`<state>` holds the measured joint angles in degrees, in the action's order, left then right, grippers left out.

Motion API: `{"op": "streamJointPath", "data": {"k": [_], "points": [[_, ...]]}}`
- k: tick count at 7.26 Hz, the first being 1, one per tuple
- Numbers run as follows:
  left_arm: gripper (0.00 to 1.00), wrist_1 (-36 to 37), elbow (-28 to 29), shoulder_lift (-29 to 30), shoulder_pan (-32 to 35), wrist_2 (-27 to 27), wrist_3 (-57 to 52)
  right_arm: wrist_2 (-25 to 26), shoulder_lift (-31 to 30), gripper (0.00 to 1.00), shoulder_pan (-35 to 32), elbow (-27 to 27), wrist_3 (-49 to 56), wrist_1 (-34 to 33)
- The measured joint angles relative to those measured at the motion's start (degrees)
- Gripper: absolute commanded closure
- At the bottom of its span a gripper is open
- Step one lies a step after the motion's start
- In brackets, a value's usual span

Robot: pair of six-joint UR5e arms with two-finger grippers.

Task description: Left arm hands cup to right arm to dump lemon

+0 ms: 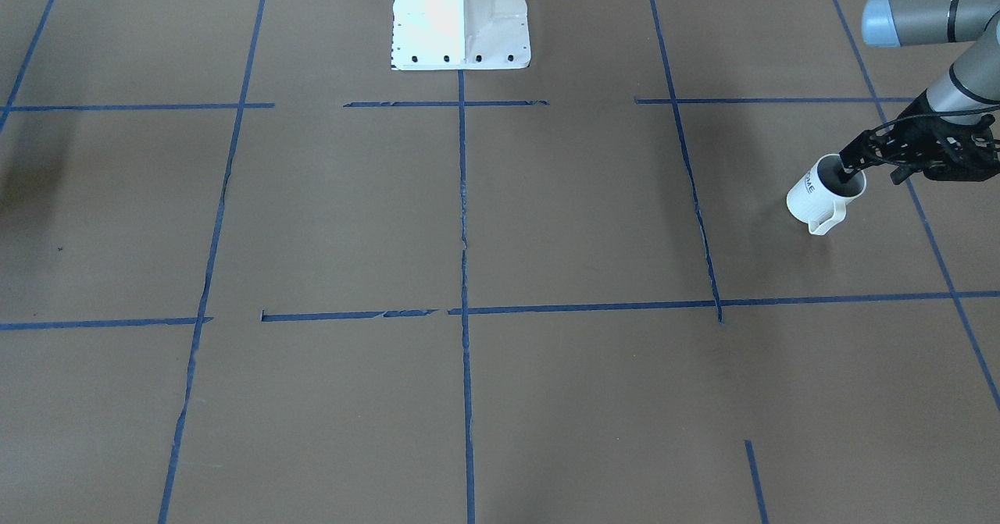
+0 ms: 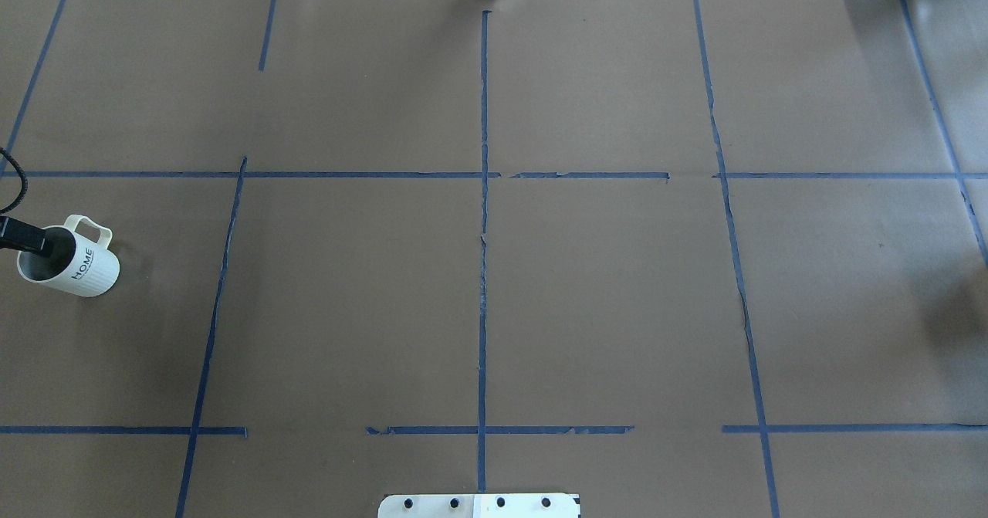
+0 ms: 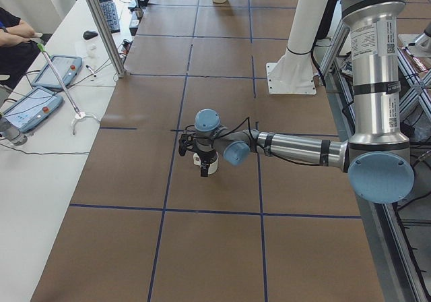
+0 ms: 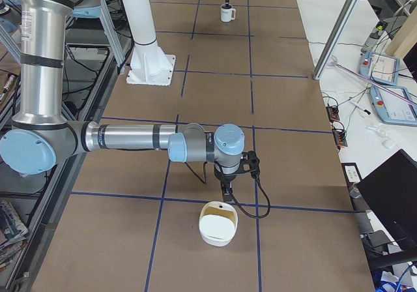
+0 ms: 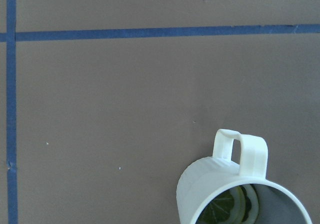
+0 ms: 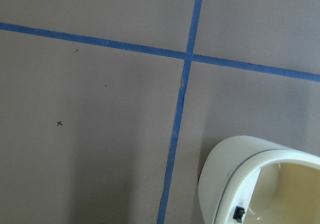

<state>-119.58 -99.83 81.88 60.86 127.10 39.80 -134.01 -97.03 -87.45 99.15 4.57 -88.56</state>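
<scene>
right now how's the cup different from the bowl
The cup is white with a loop handle and HOME lettering; the bowl is plain cream. The cup holds the lemon; the bowl looks empty. A finger of the left gripper dips into the cup; the right gripper hangs near the bowl, not in it. Both are pale and open-topped.
</scene>
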Motion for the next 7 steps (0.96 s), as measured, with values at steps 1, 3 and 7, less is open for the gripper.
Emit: {"op": "streamJointPath", "data": {"k": [1,3,7], "points": [[0.91,-0.03,-0.18,0.02,-0.08,0.06,0.53,0.04,0.0,0.0,0.0,-0.01,0.0,0.0],[0.92,-0.04,-0.59,0.01,-0.15,0.13,0.73,0.07,0.0,0.0,0.0,-0.01,0.0,0.04],[1.0,0.32,-1.84,-0.27,-0.07,1.41,0.33,0.1,0.09,0.0,0.0,0.03,0.02,0.08]]}}
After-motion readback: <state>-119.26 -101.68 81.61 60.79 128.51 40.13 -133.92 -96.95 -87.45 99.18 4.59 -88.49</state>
